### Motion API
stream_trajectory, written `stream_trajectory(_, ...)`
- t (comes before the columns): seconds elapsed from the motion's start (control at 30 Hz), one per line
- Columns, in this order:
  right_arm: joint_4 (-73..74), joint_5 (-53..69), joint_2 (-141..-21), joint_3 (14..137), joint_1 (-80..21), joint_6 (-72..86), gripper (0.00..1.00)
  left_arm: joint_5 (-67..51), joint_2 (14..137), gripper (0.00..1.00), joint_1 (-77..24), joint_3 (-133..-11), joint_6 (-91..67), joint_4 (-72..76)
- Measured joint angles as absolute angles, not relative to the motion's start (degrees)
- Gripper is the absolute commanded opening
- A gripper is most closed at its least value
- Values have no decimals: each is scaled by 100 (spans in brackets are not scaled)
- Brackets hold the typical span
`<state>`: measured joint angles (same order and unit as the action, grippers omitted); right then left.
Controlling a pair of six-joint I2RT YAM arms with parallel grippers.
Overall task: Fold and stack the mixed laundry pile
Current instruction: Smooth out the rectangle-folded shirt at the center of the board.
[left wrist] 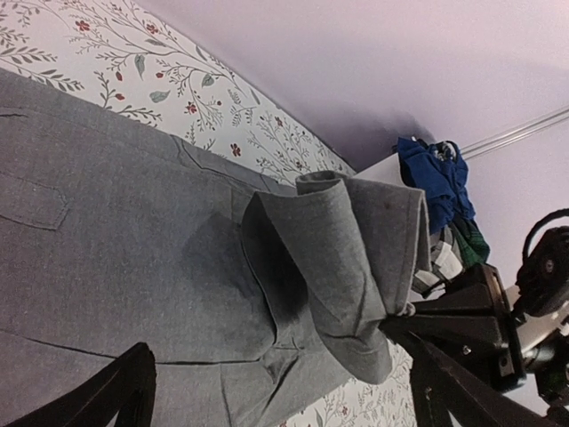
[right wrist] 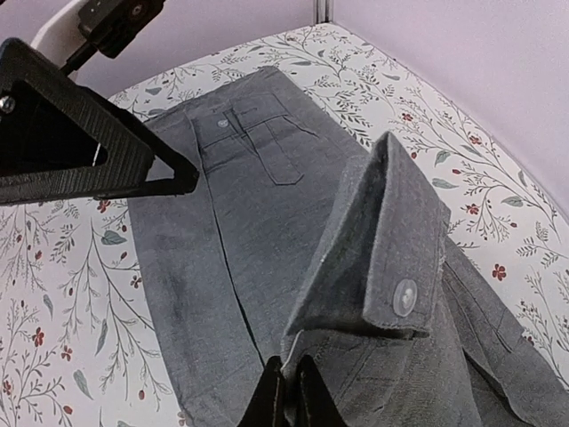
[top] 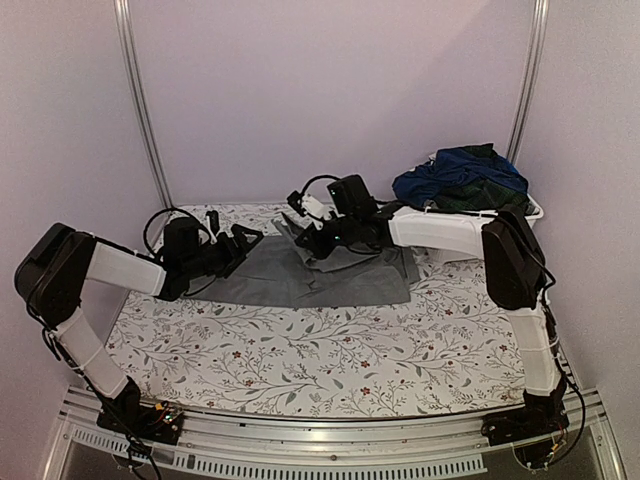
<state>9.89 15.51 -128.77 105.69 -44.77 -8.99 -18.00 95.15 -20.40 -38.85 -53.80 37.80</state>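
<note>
A grey cloth shirt with pockets lies spread flat in the middle of the worktop, a bit to the far side, on the floral-patterned table cloth. The right arm's fingers are pinched closed on one part of it, and that part is lifted up off the flat cloth. It is a folded band with one round button, maybe a cuff. The left arm's fingers are spread wide and hold nothing. They hang above the left part of the shirt. I think the shirt is light and very floppy. It bends and droops where it is lifted, so it will sag and crease if held at one spot only. The thicker edges look like the best places to hold, such as the band, a hem or a corner, with one arm at each end. At the far right stands a white plastic bin. Heaped in it are a navy blue cloth garment and a dark green plaid cloth garment. So I count three garments: one grey, one blue, one plaid. There is one bin and two arms.
</note>
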Motion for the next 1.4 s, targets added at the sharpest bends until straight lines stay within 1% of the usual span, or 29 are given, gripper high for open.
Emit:
stream_trajectory(0.1,1028,1625,-12958,10573,-4471,-886,32,-1804,9522,100,-2045,-3887,-5380,3782)
stream_trajectory(0.17,1074,1739,-13076,10573,-4471,-869,39,-1833,9555,99,-2051,-3894,-5384,3791)
stream_trajectory(0.27,1194,1896,-13273,10569,-4462,-840,40,-1892,9651,95,-2064,-3896,-5417,3833)
stream_trajectory(0.4,1256,2062,-13334,10409,-4442,-779,41,-1933,9800,85,-2121,-3935,-5468,3857)
stream_trajectory(0.5,1076,2185,-13203,9977,-4370,-657,41,-2038,10047,74,-2228,-4106,-5483,3944)
stream_trajectory(0.67,913,2233,-12731,9181,-4075,-425,41,-2228,10545,63,-2388,-4427,-5594,4097)
stream_trajectory(0.9,637,1883,-12088,8735,-3544,-215,41,-2359,11087,60,-2574,-4950,-5634,4112)
stream_trajectory(1.17,598,1446,-12031,8547,-3385,-102,41,-2351,11587,60,-2628,-5339,-5736,3988)
stream_trajectory(1.4,598,1240,-12029,8272,-3385,34,41,-2226,11963,62,-2641,-5590,-5894,3645)
